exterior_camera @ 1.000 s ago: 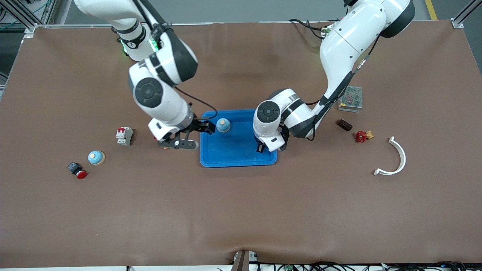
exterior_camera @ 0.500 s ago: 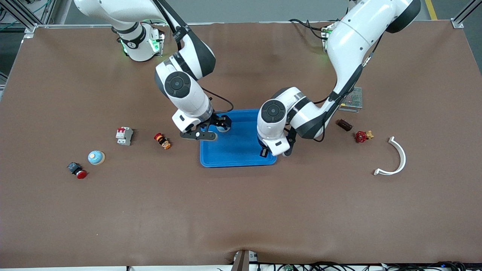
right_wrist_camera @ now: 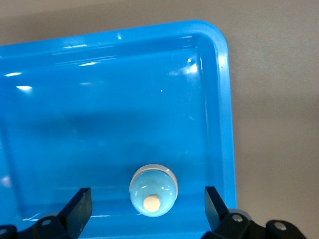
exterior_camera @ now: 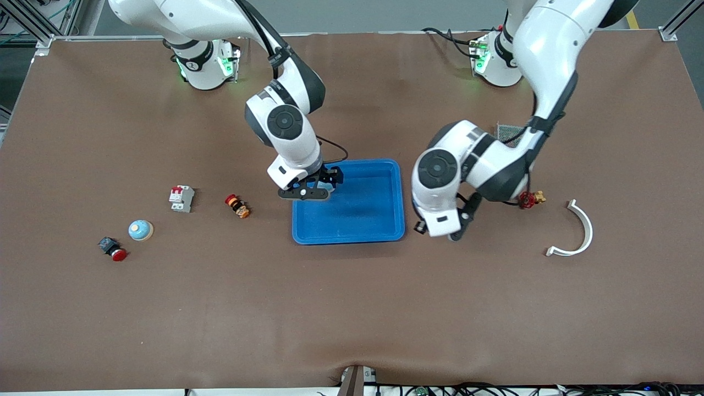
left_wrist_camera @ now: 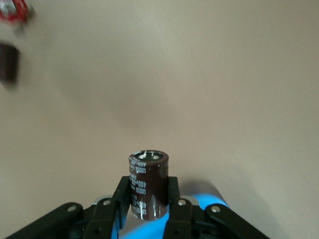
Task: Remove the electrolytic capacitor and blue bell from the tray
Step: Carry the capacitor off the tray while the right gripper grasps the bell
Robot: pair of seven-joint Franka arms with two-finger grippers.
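Two Franka arms working over a brown table point(exterior_camera: 352, 308), reaching toward a blue tray point(exterior_camera: 379, 223) at its middle. Right pincer point(exterior_camera: 318, 187) hovering low over the tray corner toward the right arm's end, nearest the bases, fingers point(right_wrist_camera: 79, 206) spread wide and gripping nothing. Light-blue bell point(right_wrist_camera: 153, 189) sitting upright inside the tray, below those open fingers and touching neither, close to the tray wall. Left pincer point(exterior_camera: 440, 231) hanging over bare table just beside the tray's edge at the left arm's end, fingers point(left_wrist_camera: 119, 201) clamping a dark brown capacitor point(left_wrist_camera: 148, 185) upright by its sides, its top showing above the fingertips. A second dark capacitor point(left_wrist_camera: 8, 62) lying on the table, seen blurred in the left wrist view, near a red valve handle point(exterior_camera: 528, 199). Lying toward the left arm's end: the valve handle, a white curved bracket point(exterior_camera: 577, 231) and a mesh-covered box point(exterior_camera: 509, 131) partly hidden by the arm. Lying toward the right arm's end: an orange-and-red small part point(exterior_camera: 237, 205), a white circuit breaker point(exterior_camera: 181, 198), a second light-blue bell point(exterior_camera: 140, 230) and a red push button point(exterior_camera: 113, 248).
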